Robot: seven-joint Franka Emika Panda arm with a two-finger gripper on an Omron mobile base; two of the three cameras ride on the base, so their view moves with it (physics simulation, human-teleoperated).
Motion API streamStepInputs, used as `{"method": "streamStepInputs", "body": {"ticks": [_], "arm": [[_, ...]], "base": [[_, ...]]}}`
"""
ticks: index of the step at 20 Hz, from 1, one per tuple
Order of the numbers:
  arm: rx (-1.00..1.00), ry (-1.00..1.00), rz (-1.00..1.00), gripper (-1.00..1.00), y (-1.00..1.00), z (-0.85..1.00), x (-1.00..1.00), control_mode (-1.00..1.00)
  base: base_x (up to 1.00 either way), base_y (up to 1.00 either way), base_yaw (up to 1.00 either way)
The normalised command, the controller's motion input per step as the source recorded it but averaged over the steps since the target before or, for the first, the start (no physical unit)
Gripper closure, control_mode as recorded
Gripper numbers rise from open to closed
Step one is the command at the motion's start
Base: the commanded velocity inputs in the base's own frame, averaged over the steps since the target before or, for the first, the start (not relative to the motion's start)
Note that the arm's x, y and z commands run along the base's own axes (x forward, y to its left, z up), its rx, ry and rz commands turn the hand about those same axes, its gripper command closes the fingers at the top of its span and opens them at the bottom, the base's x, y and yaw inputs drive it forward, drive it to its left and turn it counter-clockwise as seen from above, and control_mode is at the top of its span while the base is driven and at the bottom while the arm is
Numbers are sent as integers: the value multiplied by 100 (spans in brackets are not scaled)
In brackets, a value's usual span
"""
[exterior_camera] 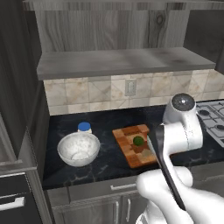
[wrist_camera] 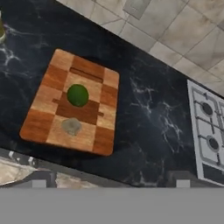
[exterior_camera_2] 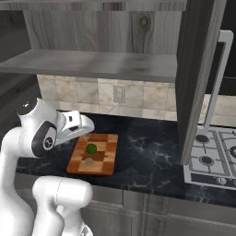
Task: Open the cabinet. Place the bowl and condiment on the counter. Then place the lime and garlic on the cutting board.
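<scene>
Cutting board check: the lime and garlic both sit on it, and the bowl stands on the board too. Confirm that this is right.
Not quite. The lime and garlic do lie on the cutting board, but the bowl stands on the black counter beside the board, apart from it, as the left base view shows.

arm [exterior_camera: 181, 131] showing glossy white rounded shells | joints wearing dark grey round caps | a black band running along one link
</scene>
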Motion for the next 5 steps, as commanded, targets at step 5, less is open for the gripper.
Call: {"method": "streamStepInputs", "body": {"ticks": [5], "arm": [[1, -46, 0, -100, -3, 37, -73, -100]], "base": [[0, 0, 0]]}}
